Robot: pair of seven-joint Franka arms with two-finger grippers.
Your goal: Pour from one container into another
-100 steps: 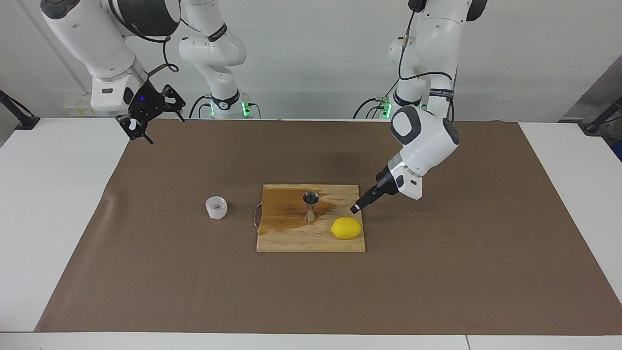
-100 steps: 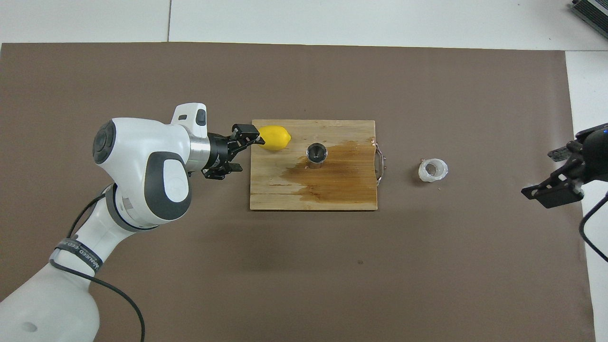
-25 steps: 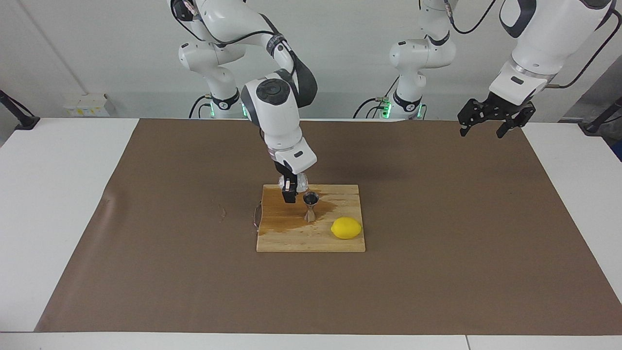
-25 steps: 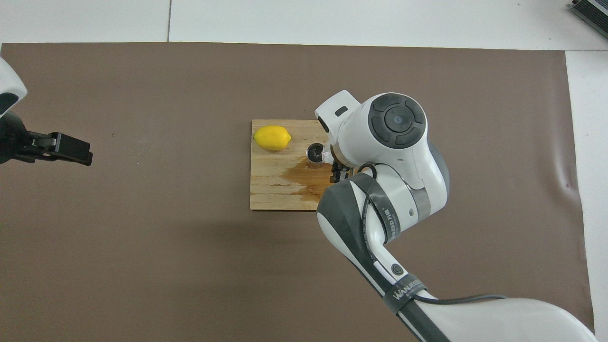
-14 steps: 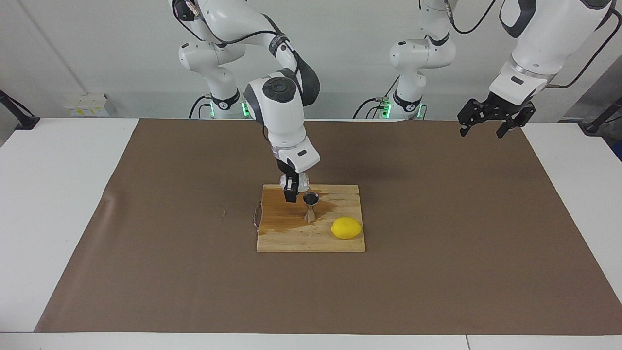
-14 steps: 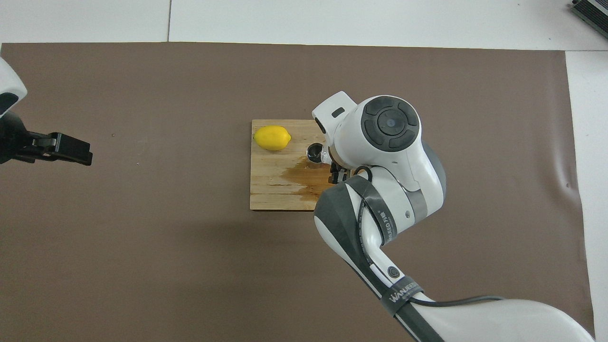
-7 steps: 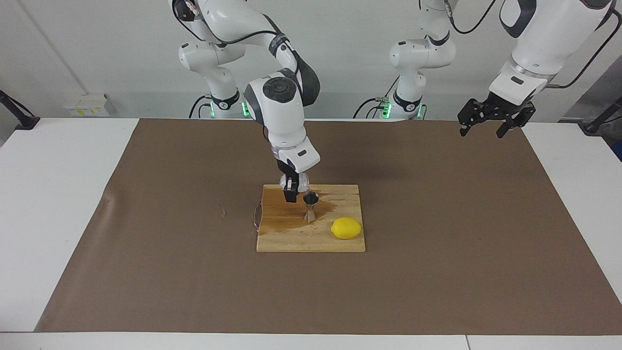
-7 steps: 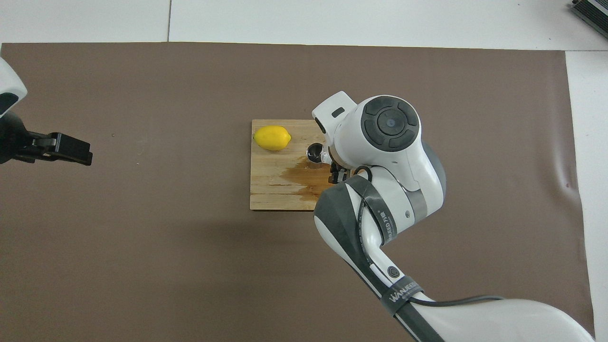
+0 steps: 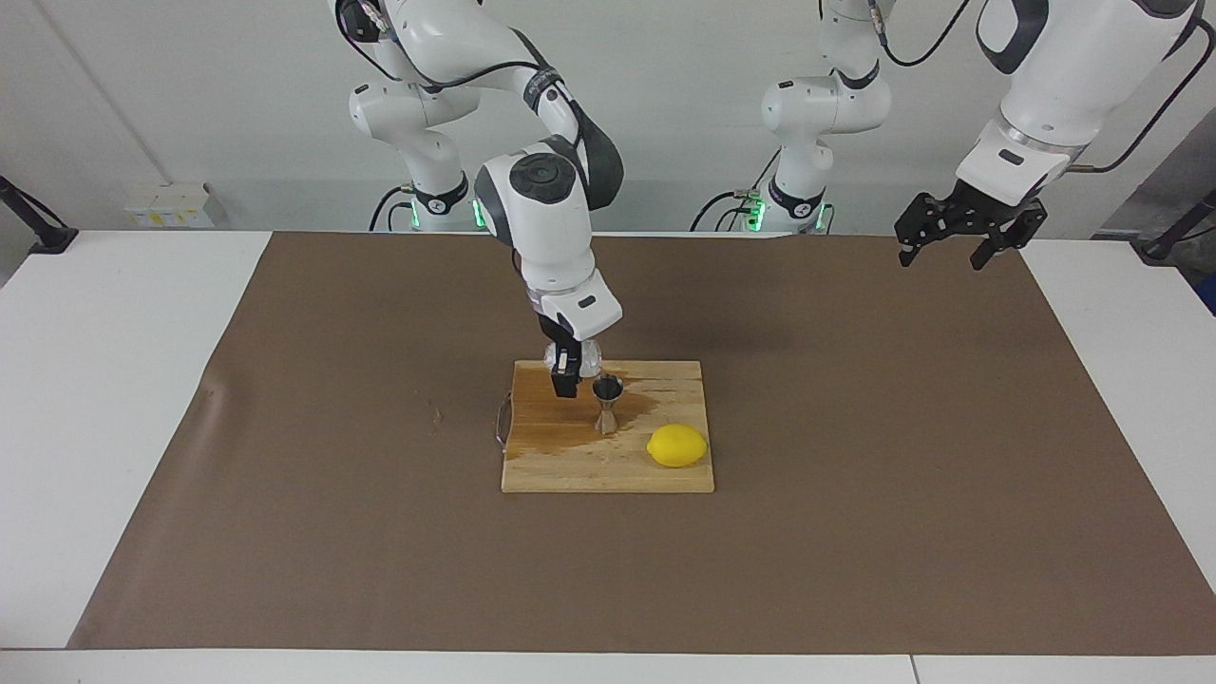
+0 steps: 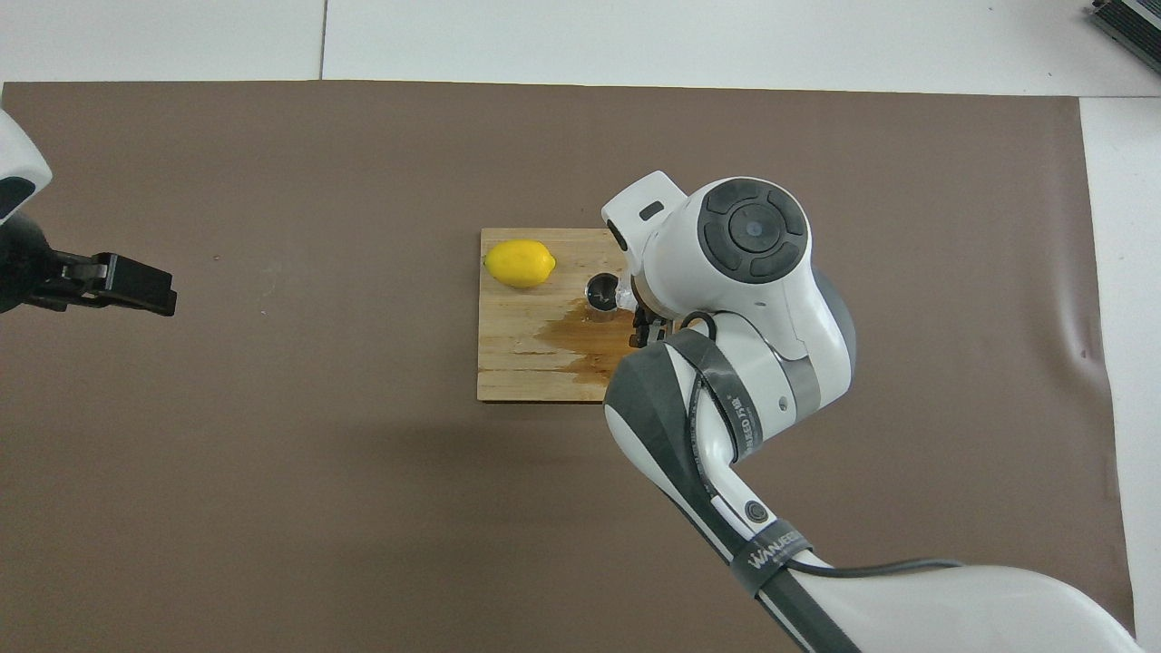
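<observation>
Right claw (image 9: pixel 568 372) pinches the cup (image 9: pixel 587 356), tipped over the jigger (image 9: pixel 607 403) on the cutting board (image 9: pixel 570 465). Pour looks underway; setting the cup down remains. Left claw (image 9: pixel 953 237) waits spread over the worktop's (image 9: pixel 1121 304) end.

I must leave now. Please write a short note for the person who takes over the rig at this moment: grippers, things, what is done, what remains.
Right gripper: shut on the translucent cup, held up over the cutting board, beside the jigger's mouth.
Left gripper: open, empty, waits raised at its own end of the table.
Steel jigger: upright on the board, next to a wet stain; lemon also on the board.
Done: cup picked up and brought to the jigger.
Left: finish the pour, set the cup down. Whether liquid flows cannot be seen.
</observation>
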